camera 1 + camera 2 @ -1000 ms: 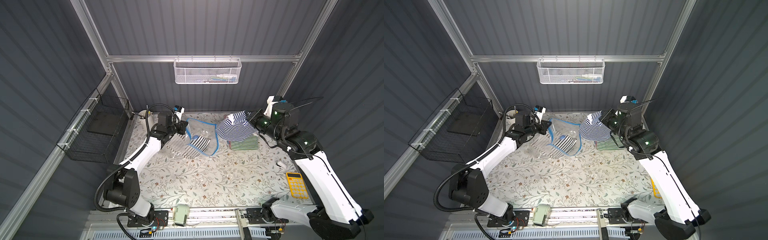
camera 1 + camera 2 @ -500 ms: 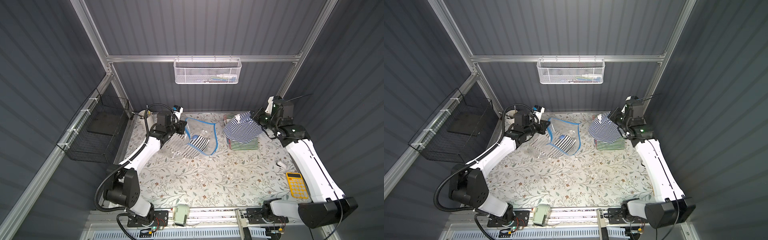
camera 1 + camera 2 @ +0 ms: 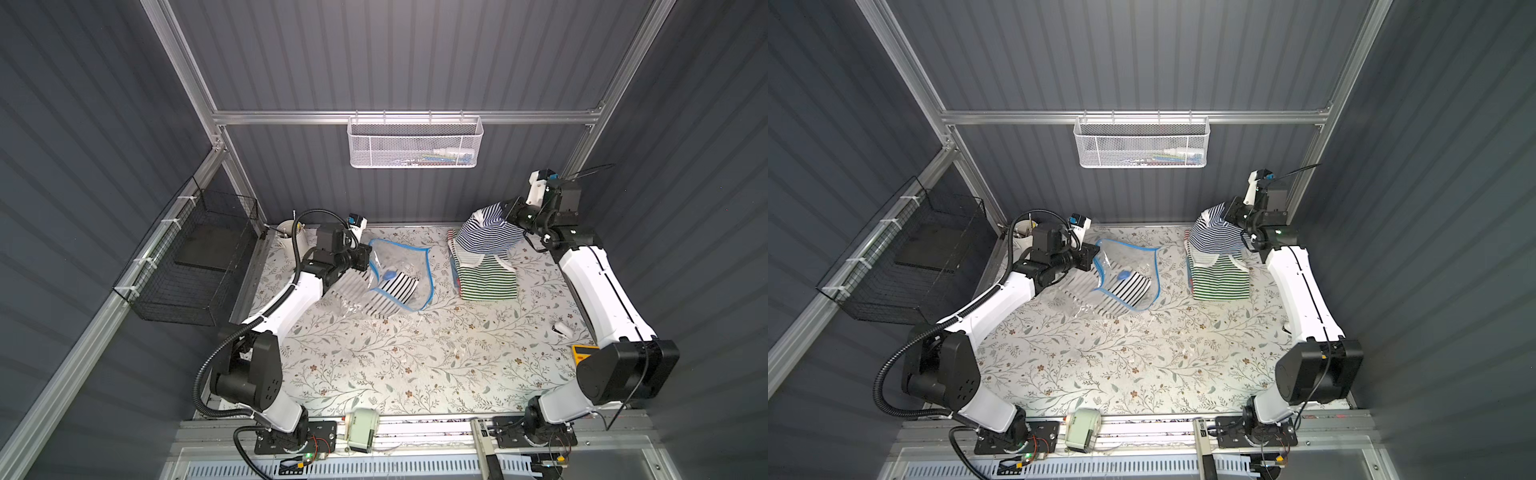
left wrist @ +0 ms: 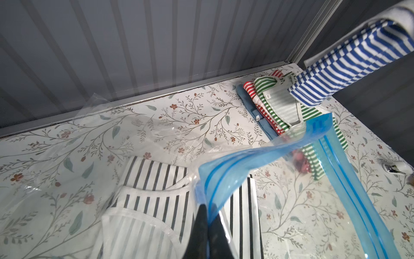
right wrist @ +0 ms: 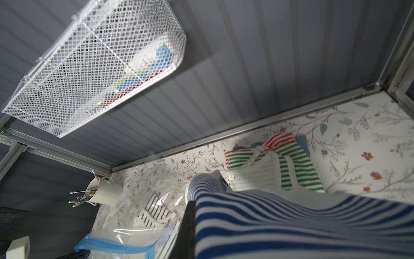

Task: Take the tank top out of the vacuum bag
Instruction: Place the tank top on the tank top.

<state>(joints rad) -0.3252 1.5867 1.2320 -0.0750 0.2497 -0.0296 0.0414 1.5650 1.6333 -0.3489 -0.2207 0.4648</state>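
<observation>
Left claw (image 4: 207, 207): shut on clear crinkly vacuum bag (image 3: 399, 257), blue zip edge
Right claw (image 3: 510, 212): clamped on blue-and-white striped tank top (image 3: 488, 235), outside bag, above green-striped folded pile (image 3: 488, 280)
Risk: dangling hem may drag pile askew

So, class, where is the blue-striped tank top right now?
In both top views the blue-striped tank top hangs from the right end effector at the table's far right corner, directly over the folded green-striped stack.
</observation>
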